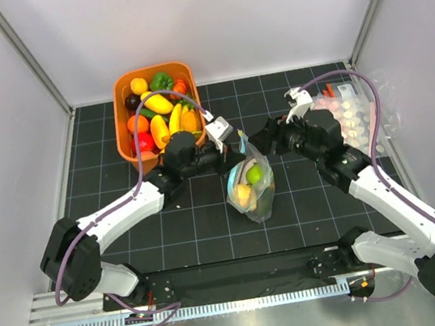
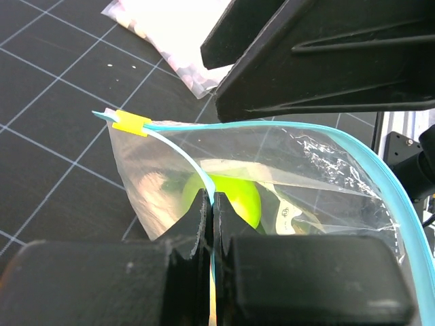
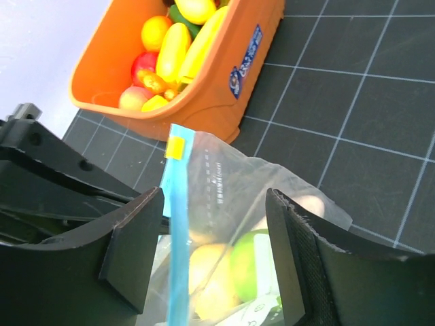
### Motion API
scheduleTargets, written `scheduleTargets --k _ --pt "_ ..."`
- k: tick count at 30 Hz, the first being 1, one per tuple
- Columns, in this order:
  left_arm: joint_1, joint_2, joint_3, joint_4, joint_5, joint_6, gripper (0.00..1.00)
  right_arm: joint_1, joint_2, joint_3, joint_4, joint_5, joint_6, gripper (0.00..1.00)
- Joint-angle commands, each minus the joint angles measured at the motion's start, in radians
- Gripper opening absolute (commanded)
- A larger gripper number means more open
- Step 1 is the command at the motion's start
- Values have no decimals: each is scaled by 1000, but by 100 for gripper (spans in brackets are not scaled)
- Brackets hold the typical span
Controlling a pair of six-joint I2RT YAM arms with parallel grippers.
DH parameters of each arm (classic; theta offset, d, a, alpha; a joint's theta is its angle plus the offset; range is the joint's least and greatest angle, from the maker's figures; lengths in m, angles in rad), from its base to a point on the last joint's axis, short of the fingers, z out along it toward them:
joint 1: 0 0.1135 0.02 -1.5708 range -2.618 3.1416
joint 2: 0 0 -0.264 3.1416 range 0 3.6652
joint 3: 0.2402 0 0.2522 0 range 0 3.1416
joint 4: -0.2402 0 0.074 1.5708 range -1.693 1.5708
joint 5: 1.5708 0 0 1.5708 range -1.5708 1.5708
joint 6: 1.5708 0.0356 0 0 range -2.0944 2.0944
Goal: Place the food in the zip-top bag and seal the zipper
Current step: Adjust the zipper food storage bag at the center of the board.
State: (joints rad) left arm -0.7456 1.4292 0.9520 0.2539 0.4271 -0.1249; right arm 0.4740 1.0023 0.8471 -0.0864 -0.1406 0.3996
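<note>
The clear zip-top bag (image 1: 252, 195) stands mid-table with a green apple (image 1: 255, 174) and a yellow lemon (image 1: 244, 195) inside. My left gripper (image 1: 229, 148) is shut on the bag's teal zipper strip; the left wrist view shows the jaws (image 2: 212, 198) pinching the strip (image 2: 299, 125) in front of the apple (image 2: 234, 197). A yellow slider tab (image 2: 131, 123) sits at the strip's far end. My right gripper (image 1: 267, 141) is open, and in its view (image 3: 214, 244) its fingers straddle the bag top, with the teal zipper (image 3: 178, 231) near the left finger (image 3: 136, 238).
An orange basket (image 1: 124, 119) of toy fruits and vegetables stands at the back left, also in the right wrist view (image 3: 224, 88). Pink-dotted clear packs (image 1: 353, 114) lie at the right edge. The two grippers are close together above the bag.
</note>
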Motion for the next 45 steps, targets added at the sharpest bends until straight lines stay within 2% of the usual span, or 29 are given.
scheduleTargets --k 1,8,15,19,26,28,29,30,32,33,38,42,43,45 --pt "3 -15 51 -10 1 -38 0 -3 22 95 -41 -50 22 66" --pt "2 -16 62 -22 1 -47 0 3 77 182 -133 -112 13 63" --pt "-3 -27 57 -21 4 -50 5 86 134 240 -213 33 -18 63" --pt "-9 -36 57 -25 6 -55 7 130 180 280 -248 113 -28 60" --pt "-24 -53 53 -25 18 -65 9 166 217 294 -268 220 -39 42" --pt "-32 -62 53 -25 30 -67 16 167 229 293 -263 219 -50 28" --pt "-34 -65 53 -25 39 -74 27 167 232 294 -262 223 -54 20" --pt "-34 -75 53 -28 42 -82 32 166 233 293 -262 225 -59 7" --pt "-35 -90 60 -50 62 -105 45 166 219 280 -243 233 -67 2" --pt "-34 -101 60 -57 59 -117 53 166 210 273 -234 239 -68 1" --pt "-34 -243 7 -93 -75 -209 71 166 157 219 -188 198 -94 1" --pt "-28 -335 -16 -192 -308 -191 75 166 142 202 -162 -15 -154 1" --pt "-23 -343 -19 -215 -339 -188 75 166 145 208 -161 -130 -162 1" --pt "-11 -360 -27 -228 -379 -188 75 164 153 214 -153 -235 -179 1"
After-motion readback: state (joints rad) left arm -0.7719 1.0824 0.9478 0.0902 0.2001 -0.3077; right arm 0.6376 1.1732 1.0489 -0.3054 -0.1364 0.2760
